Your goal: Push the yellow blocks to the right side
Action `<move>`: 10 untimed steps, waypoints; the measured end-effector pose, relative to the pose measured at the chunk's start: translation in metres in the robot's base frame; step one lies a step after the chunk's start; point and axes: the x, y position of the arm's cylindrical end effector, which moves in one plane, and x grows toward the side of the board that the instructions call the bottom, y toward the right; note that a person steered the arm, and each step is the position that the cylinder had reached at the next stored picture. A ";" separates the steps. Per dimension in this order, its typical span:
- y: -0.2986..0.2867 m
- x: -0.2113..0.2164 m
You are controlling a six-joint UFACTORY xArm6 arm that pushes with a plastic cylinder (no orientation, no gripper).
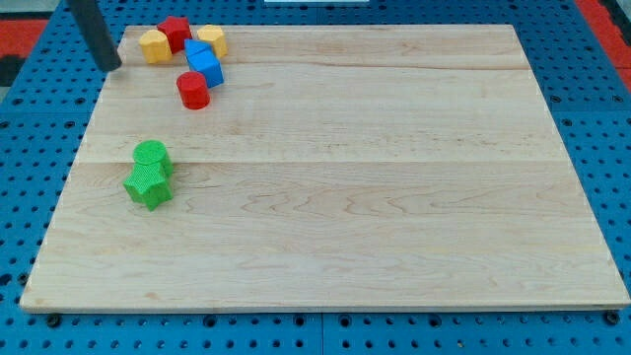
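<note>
The counter (394,197) is lying nearest you, its front edge running along the view's bottom, and it is carrying everything — most of its right half is sitting bare, which is where you are aiming. Working down in size: the two green blocks (150,175) are sitting touching each other at the view's left, well apart from the cluster at the top left. There, the blue blocks (204,61) are lying in the middle, a red cylinder (193,90) is standing just below them, and a red block (175,32) is sitting at the top. The task's pieces are flanking that red one: one yellow block (154,45) at its left, touching it, and a second yellow block (211,38) at its right, against the blue.

Your rig is carrying no claw, so there is nothing to be apart or together — only my tip (113,65), hovering at the counter's top left corner, just left of the left yellow block.

You are lining up well. I judge the red and blue are going to ride along if you drive straight right, so try peeling each yellow away along the top edge first.
</note>
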 end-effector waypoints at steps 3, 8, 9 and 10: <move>0.022 -0.051; 0.047 0.005; 0.073 -0.022; 0.125 -0.031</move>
